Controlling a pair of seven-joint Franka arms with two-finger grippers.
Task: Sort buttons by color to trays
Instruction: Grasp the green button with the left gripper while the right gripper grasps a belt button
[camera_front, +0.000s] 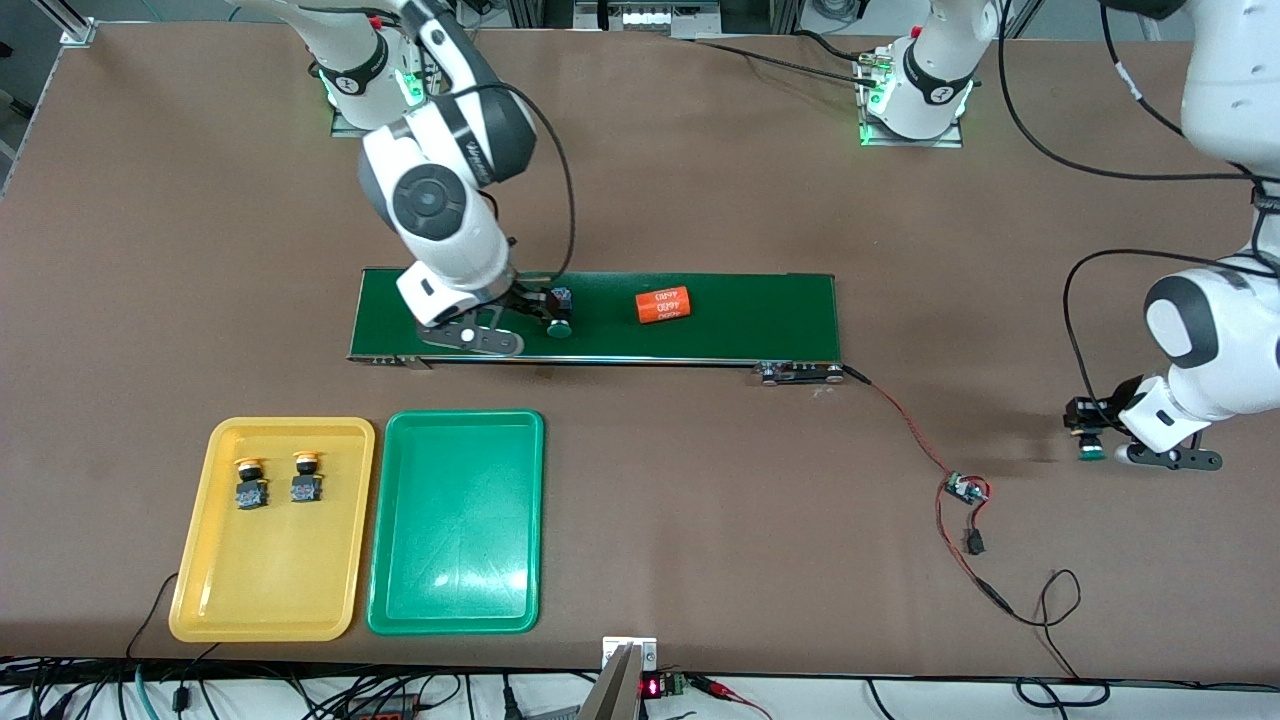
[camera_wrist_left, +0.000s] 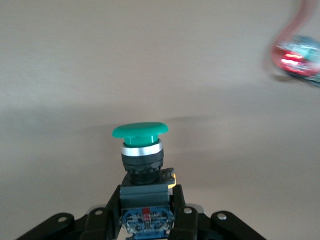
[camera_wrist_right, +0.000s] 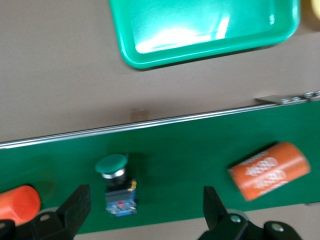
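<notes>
My right gripper (camera_front: 530, 315) is open, high over the dark-green conveyor belt (camera_front: 740, 315). A green-capped button (camera_front: 560, 312) lies on the belt below its spread fingers, untouched; it also shows in the right wrist view (camera_wrist_right: 116, 186), between the fingers of the right gripper (camera_wrist_right: 145, 202). My left gripper (camera_front: 1088, 428) is shut on the second green-capped button (camera_front: 1090, 450), over bare table at the left arm's end; the left wrist view shows that gripper (camera_wrist_left: 146, 212) clamping the button's (camera_wrist_left: 142, 150) boxy body. Two yellow-capped buttons (camera_front: 251, 482) (camera_front: 306, 478) lie in the yellow tray (camera_front: 270, 610). The green tray (camera_front: 455, 590) holds nothing.
An orange "4680" cylinder (camera_front: 665, 305) lies on the belt toward the left arm's end. The right wrist view shows it (camera_wrist_right: 270, 170) and another orange cylinder (camera_wrist_right: 17, 205) beside the gripper. A small circuit board (camera_front: 965, 490) on red wire lies near my left gripper.
</notes>
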